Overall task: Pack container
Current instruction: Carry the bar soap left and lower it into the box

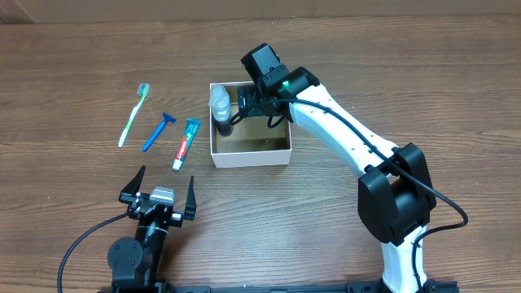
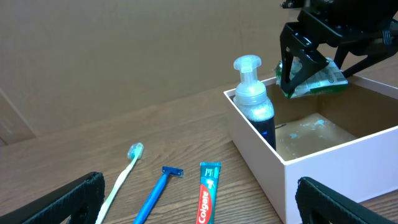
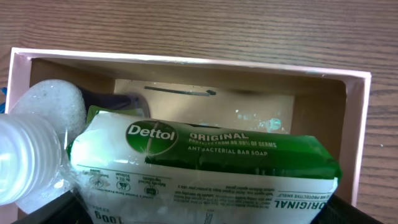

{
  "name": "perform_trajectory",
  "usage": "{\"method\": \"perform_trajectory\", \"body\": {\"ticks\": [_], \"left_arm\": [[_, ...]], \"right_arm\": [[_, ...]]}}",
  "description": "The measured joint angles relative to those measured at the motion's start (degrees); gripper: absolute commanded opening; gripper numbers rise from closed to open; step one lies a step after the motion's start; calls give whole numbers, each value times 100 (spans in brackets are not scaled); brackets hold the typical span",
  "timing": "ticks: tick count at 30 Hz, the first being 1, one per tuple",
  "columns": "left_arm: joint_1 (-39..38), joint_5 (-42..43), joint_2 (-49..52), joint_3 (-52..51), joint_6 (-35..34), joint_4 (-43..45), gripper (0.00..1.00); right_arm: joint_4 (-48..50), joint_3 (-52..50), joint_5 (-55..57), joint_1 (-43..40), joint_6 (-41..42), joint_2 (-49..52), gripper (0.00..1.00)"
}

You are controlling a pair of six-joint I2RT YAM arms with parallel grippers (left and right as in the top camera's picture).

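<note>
Wooden table (image 1: 81, 49): lidless container (image 1: 250, 155) mouth-up, soap bar (image 3: 205, 162) in right hand (image 1: 257, 104)

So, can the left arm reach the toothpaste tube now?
Probably yes: the toothpaste tube lies ahead of the open left end effector, nothing between them; the right arm is over the container.

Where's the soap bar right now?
The soap bar sits in the right gripper, over the far side of the box, just right of the pump bottle in the overhead view.

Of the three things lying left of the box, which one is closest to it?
The toothpaste tube; the blue razor and toothbrush lie farther left.
</note>
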Motion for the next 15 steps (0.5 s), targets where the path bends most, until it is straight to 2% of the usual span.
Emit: {"method": "perform_trajectory", "body": {"ticks": [15], "left_arm": [[0, 2, 0, 0, 2, 0, 100]], "right_arm": [[131, -59, 188, 24, -151, 286, 70]]}}
